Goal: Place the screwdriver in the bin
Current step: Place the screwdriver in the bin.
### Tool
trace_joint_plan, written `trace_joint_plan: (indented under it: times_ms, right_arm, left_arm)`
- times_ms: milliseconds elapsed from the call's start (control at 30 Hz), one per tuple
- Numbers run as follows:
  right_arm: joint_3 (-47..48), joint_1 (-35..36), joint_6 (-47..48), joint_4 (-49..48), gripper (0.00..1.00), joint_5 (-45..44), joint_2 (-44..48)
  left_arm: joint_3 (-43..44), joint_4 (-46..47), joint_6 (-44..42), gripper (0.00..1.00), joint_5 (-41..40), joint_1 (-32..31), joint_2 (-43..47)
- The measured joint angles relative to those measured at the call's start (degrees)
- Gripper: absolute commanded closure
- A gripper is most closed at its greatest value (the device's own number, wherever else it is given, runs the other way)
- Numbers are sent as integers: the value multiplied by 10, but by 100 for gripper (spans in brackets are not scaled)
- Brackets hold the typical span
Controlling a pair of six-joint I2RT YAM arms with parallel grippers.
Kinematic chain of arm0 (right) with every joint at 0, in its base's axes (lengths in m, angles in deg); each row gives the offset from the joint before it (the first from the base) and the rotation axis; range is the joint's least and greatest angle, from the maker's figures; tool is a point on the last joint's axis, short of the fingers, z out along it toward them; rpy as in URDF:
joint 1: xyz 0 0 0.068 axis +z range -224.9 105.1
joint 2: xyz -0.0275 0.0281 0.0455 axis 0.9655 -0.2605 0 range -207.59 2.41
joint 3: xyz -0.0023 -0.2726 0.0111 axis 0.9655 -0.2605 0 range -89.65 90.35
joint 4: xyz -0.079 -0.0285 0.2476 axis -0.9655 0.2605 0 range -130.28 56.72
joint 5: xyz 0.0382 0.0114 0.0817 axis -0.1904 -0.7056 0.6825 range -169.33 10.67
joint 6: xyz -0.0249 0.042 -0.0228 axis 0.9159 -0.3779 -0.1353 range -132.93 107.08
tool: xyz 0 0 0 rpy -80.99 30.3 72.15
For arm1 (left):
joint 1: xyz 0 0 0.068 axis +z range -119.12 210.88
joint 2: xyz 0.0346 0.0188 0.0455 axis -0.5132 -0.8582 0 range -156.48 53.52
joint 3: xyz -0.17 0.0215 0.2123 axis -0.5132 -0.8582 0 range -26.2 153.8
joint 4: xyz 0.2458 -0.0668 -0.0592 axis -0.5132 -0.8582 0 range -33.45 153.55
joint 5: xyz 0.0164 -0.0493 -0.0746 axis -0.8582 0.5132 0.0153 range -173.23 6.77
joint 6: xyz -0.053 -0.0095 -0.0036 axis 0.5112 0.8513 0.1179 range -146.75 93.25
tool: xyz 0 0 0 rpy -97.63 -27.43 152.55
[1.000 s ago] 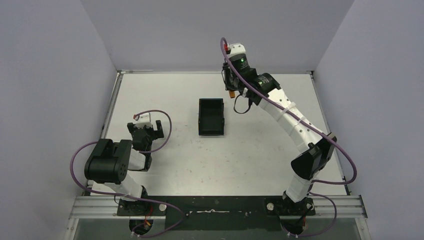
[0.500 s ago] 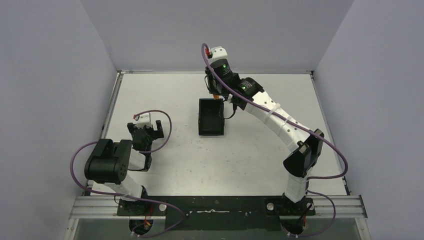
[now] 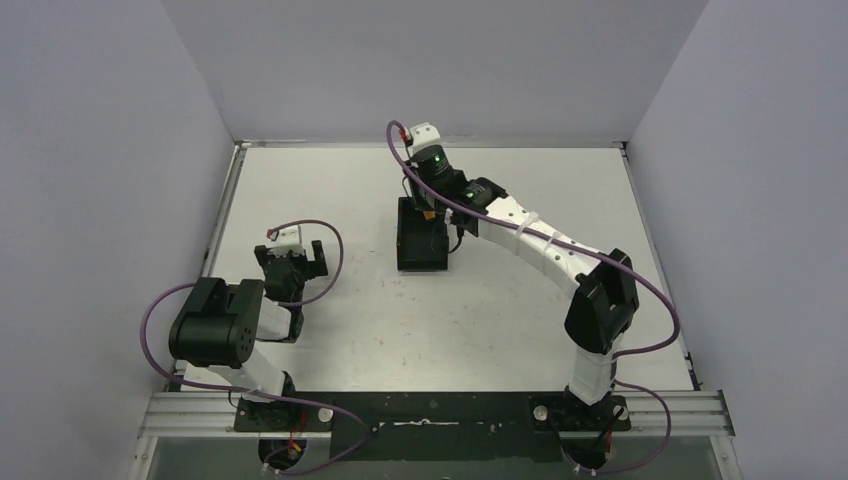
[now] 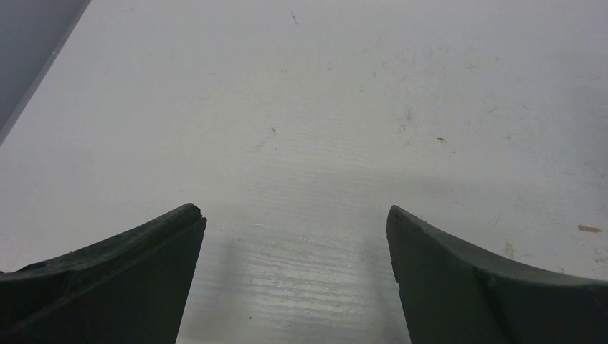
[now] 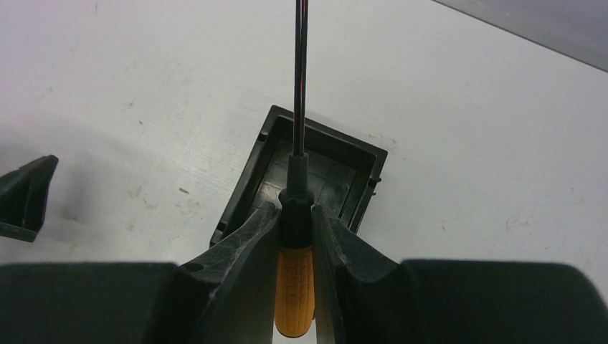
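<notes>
Orange ribbed plastic marks the handle of the screwdriver (image 5: pixel 296 186), which is pinched between the two fingers of the right gripper (image 5: pixel 294 211); the jaws are pressed against the handle and its dark collar on both sides; the thin dark shaft is pointed straight away from the wrist and runs out of the top of the wrist view, so its tip is not seen. Below the shaft the bin (image 5: pixel 326 130) is seen, a black open tray with low walls lying on the white table (image 4: pixel 358 86); the collar and the near part of the shaft are lined up over its inside; whether the tool touches the tray cannot be told. From above, the right arm is stretched across to the far end of the tray, near the middle of the table. The left gripper (image 4: pixel 294 215) is held low over bare table well to the left of the tray; its fingers are spread wide, with nothing between them.
</notes>
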Motion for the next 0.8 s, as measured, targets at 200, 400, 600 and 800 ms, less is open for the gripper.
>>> trace_joint_plan:
  times_ms: [200, 400, 600, 800]
  right_arm:
    - [-65, 0, 24, -52, 100, 17, -4]
    - [-109, 0, 50, -106, 100, 39, -18]
    - [-143, 0, 71, -148, 100, 55, -58]
    - [-161, 0, 94, -166, 100, 61, -89]
  left_arm:
    - [0, 0, 0, 3, 0, 0, 0]
    - [0, 0, 0, 3, 0, 0, 0]
    - [0, 0, 0, 3, 0, 0, 0]
    - [0, 0, 0, 3, 0, 0, 0]
